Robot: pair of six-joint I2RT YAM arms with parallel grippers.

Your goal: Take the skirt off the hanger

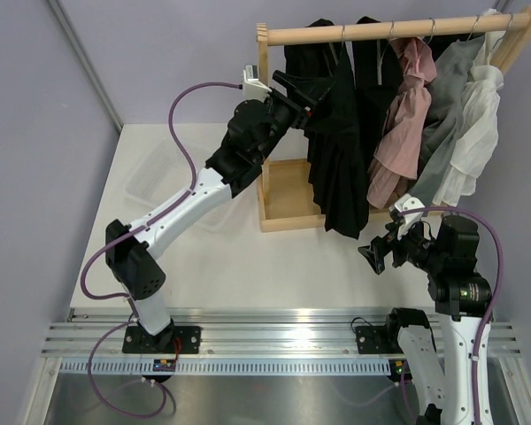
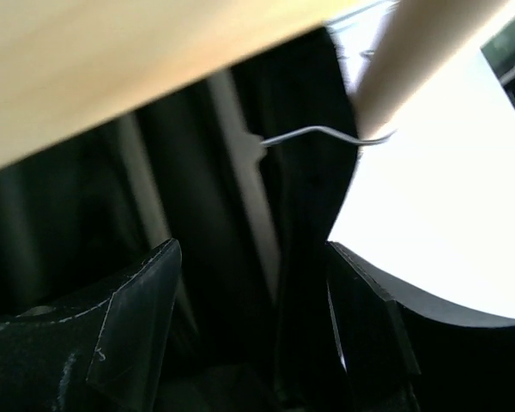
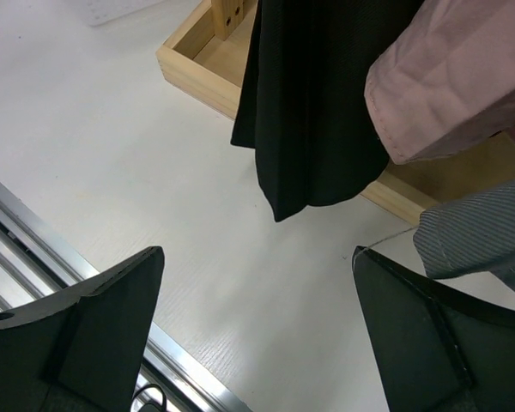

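Observation:
The black skirt (image 1: pixel 336 173) hangs in flared folds at the left end of the wooden rod (image 1: pixel 389 31). My left gripper (image 1: pixel 303 91) is raised to its top, jaws open. In the left wrist view the gripper (image 2: pixel 251 257) has black cloth (image 2: pixel 309 215) and the hanger's grey arm (image 2: pixel 249 197) between its spread fingers; the thin metal hook (image 2: pixel 326 133) sits over the rod (image 2: pixel 412 60). My right gripper (image 1: pixel 385 252) is open and empty, well above the table. The right wrist view shows that gripper (image 3: pixel 257 257) in front of and below the skirt's hem (image 3: pixel 309 129).
A narrower black V-neck garment (image 1: pixel 376 80), a pink one (image 1: pixel 403 115), a grey one (image 1: pixel 451 97) and a white one (image 1: pixel 478 124) hang to the right. The rack's wooden base tray (image 1: pixel 288 199) lies under them. A clear plastic tub (image 1: pixel 155 177) stands at the left.

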